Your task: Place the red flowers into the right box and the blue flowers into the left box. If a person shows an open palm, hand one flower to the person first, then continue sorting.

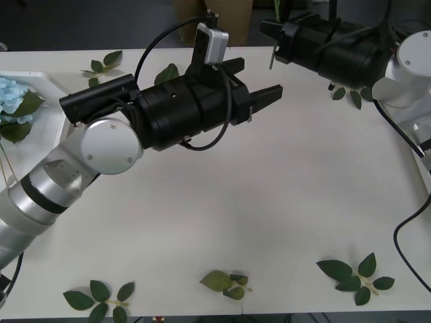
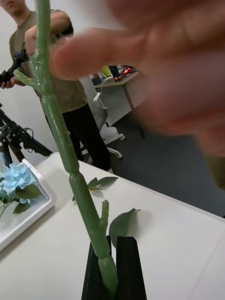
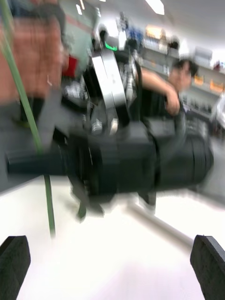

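My right gripper is raised over the far edge of the table, its black fingers shut on a long green flower stem. The stem's bloom is out of view, so I cannot tell its colour. A person's blurred hand with stretched fingers hovers close beside the upper stem. My left gripper is lifted above the table's middle, open and holding nothing, with its fingers pointing toward the right gripper. A blue flower lies in the left box, a white tray at the table's left side.
Loose green leaf sprigs lie near the front edge and at the back left. More leaves lie under the right arm. A black cable hangs at the right edge.
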Available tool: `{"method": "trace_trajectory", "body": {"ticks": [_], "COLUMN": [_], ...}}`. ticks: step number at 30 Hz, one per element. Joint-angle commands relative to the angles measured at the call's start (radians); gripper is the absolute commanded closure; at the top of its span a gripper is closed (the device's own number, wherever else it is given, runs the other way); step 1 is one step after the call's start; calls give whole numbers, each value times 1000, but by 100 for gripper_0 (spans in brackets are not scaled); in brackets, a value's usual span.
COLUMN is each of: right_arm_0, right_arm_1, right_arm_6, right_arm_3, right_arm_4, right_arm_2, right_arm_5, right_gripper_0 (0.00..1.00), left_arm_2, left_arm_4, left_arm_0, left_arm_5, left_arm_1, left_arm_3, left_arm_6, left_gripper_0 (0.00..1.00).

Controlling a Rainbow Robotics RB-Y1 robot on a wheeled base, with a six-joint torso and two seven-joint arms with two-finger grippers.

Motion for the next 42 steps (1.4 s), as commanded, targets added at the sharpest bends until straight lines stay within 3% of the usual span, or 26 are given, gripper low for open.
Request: {"method": "trace_trajectory", "body": {"ticks": [1,3,8,12,16,17,19,21,28,37,42], "right_arm_0": [-127,-139,-154,-153,-153,-153,-153,-153,-148,-88,-44], "right_arm_1": [70,90,99,99,99,99,99,99,81,21,-16], "right_arm_6": [-88,-131,-189,-189,-186,-184,-186,-186,-183,-177,-168], "right_arm_3": [24,25,25,25,25,25,24,25,25,25,25], "right_arm_4": [121,184,222,221,219,216,208,208,208,208,208], "right_arm_2": [-54,-70,-79,-82,-84,-85,-87,-97,-185,-439,-531], "right_arm_5": [-7,-7,-7,-7,-5,-4,2,24,191,593,746], "right_gripper_0": [100,100,100,100,100,94,35,0,0,0,0], "left_arm_2": [263,407,611,696,740,740,740,740,749,749,749], "left_arm_4": [31,35,97,113,123,127,149,158,178,178,178], "left_arm_0": [11,11,9,20,85,95,135,155,171,177,177], "left_arm_5": [429,671,1035,1192,1199,1193,1168,1158,1150,1149,1149], "left_arm_1": [85,85,82,72,43,42,25,11,-26,-38,-38], "left_arm_3": [-24,-22,47,180,333,352,407,422,425,430,430], "left_arm_6": [-74,-92,-263,-517,-619,-619,-619,-619,-619,-619,-619], "left_gripper_0": [0,0,0,0,0,0,0,0,0,0,0]}}
